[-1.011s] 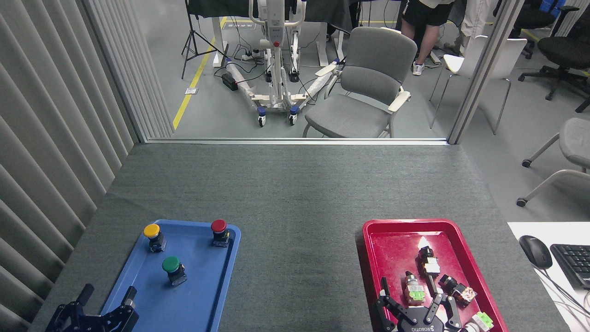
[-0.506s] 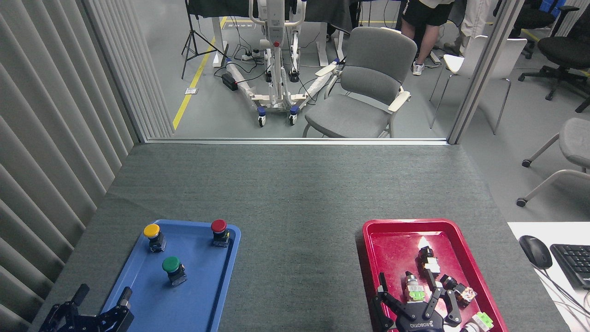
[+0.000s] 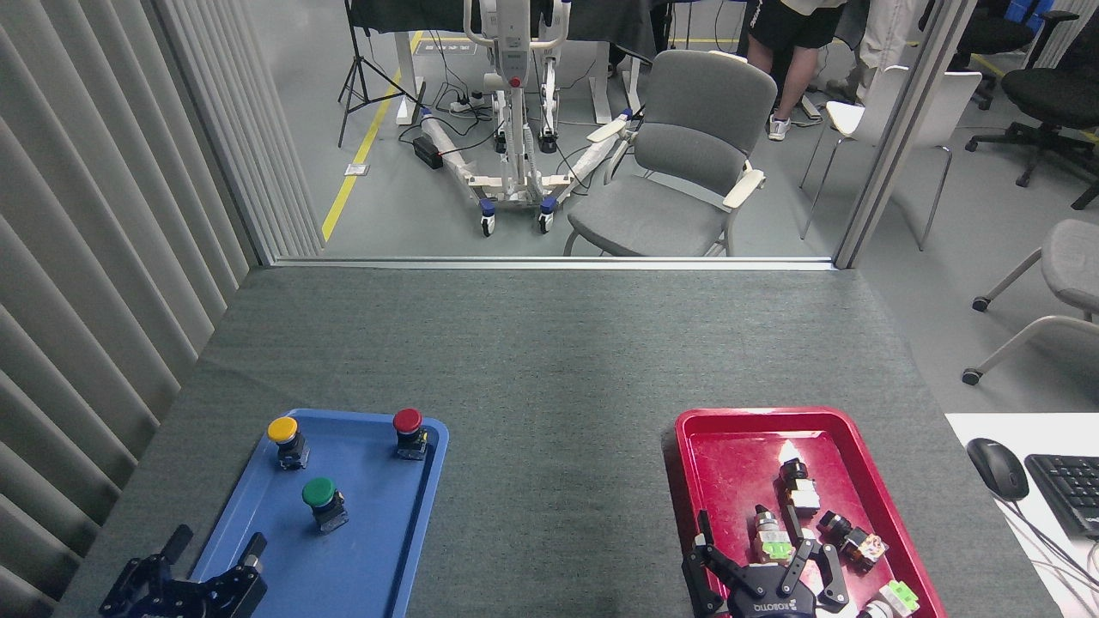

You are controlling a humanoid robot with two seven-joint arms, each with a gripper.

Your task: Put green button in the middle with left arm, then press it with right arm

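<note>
Three push buttons stand on the blue tray point(image 3: 258, 506); the green button point(image 3: 322, 499) is upright near the tray's centre, with the yellow button point(image 3: 286, 439) behind it to the left and the red button point(image 3: 409, 431) behind it to the right, all well apart from one another. Neither stage of the task is done: the green button is not yet lifted, and the middle point(image 3: 558, 481), the bare grey covering between the two trays, holds nothing. The left gripper point(image 3: 215, 549) hovers low at the tray's near-left corner with fingers spread and holding nothing; it is near the green button but clear of it. The right gripper point(image 3: 760, 554) sits over the near end of the red tray point(image 3: 738, 429), fingers splayed above the loose parts point(image 3: 794, 493) lying there; whether it touches any of them cannot be told. Room for moving, by judgement: the green button has open tray floor on all sides, so the fingers can straddle it without striking its neighbours; the tray's raised right rim must be cleared on the carry; the strip between the trays is wide and free; the right arm must rise clear of the red tray's left wall to reach it.
</note>
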